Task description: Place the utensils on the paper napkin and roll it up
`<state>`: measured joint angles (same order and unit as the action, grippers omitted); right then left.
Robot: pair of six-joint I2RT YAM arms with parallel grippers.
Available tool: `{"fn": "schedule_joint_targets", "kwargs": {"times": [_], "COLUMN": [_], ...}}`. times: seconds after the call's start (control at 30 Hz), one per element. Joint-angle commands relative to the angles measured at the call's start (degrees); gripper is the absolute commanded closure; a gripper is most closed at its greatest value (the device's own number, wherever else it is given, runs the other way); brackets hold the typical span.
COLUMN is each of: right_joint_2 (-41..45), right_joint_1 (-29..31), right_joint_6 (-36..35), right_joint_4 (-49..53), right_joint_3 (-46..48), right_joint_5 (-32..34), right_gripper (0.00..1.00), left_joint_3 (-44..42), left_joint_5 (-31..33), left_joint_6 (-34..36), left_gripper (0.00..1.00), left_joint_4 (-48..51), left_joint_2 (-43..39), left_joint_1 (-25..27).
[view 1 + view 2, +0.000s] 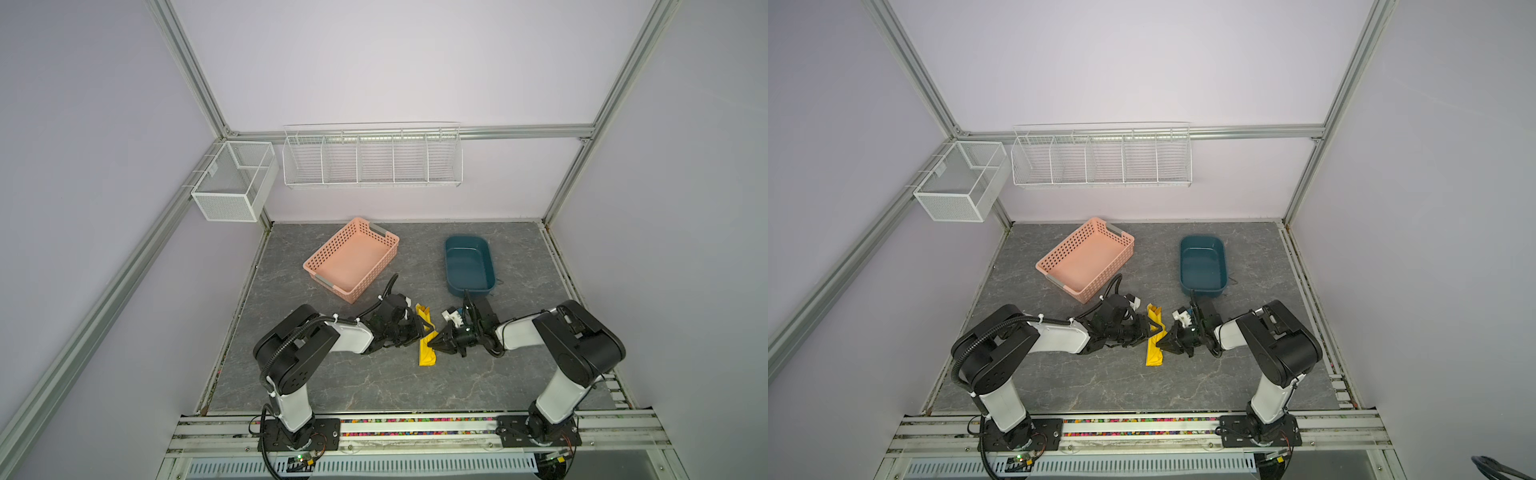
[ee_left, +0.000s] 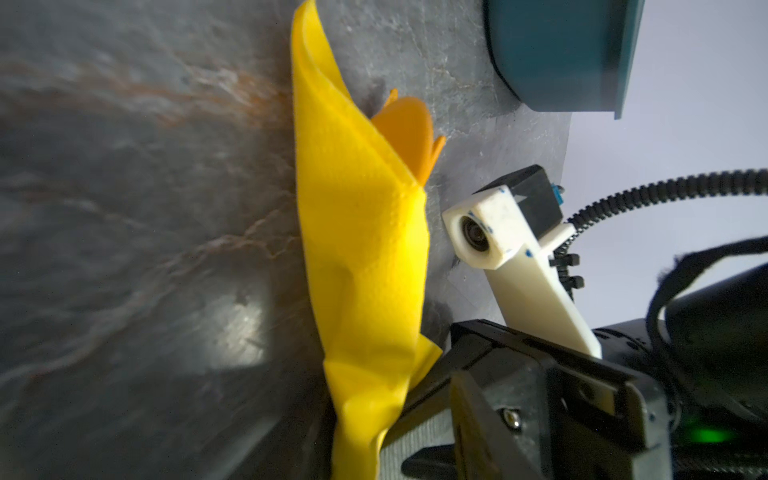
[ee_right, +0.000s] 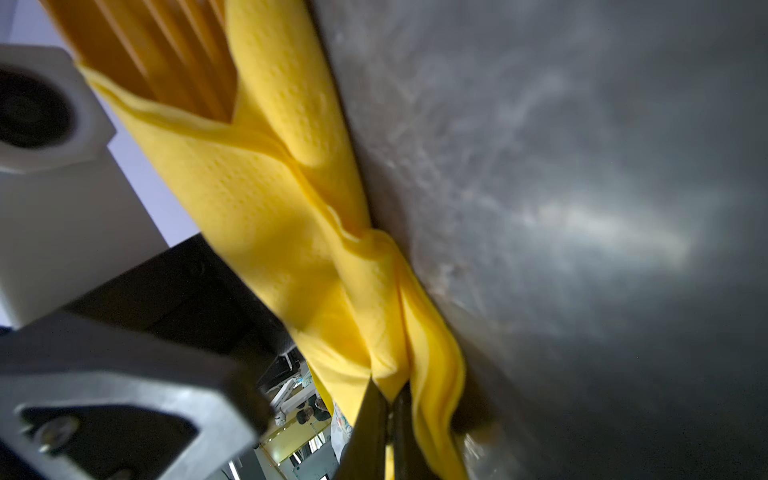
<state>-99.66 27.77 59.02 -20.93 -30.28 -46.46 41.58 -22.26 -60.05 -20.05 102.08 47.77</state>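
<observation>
Napkin (image 1: 427, 356): a narrow yellow bundle, loosely rolled, lying on the grey table (image 1: 374, 386) between the two grippers. Utensils (image 2: 405, 133): orange ends stick out of the bundle's far end; the rest is wrapped in the paper. Right gripper (image 3: 388, 415): fingers clenched on a pinched fold of napkin at the bundle's side. Left gripper (image 1: 420, 329): at the opposite side, one finger lying across the paper; whether it grasps cannot be told. Pink basket (image 1: 382, 266) and blue tub (image 1: 490, 266) stand farther back, apart from the bundle.
</observation>
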Motion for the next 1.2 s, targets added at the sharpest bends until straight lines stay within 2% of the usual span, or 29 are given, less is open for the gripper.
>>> {"fn": "schedule_joint_targets", "kwargs": {"times": [0.0, 0.17, 0.57, 0.93, 1.17], "right_joint_2": [-2.8, -2.7, -1.3, 0.9, 5.7], "right_joint_1": [-1.3, -1.5, -1.5, -1.5, -1.5], "right_joint_6": [1.5, 1.2, 0.0, -1.3, -3.9], "right_joint_4": [4.6, 4.9, 7.4, 11.1, 18.1], "right_joint_3": [2.4, 2.2, 2.1, 1.4, 0.4], "right_joint_5": [4.9, 4.8, 5.6, 6.4, 7.6], "right_gripper": [0.93, 0.93, 0.92, 0.84, 0.76], "left_joint_3": [-1.4, -1.2, -1.2, -1.2, -0.2], "left_joint_5": [2.6, 3.0, 3.8, 5.2, 6.5], "left_joint_6": [0.3, 0.5, 0.6, 1.3, 3.9], "left_gripper": [0.6, 0.63, 0.8, 0.86, 0.89], "left_joint_4": [6.9, 7.5, 7.3, 8.3, 12.1], "left_joint_2": [0.7, 0.5, 0.6, -0.9, -4.1], "left_joint_1": [0.5, 0.5, 0.6, 0.5, -0.8]}}
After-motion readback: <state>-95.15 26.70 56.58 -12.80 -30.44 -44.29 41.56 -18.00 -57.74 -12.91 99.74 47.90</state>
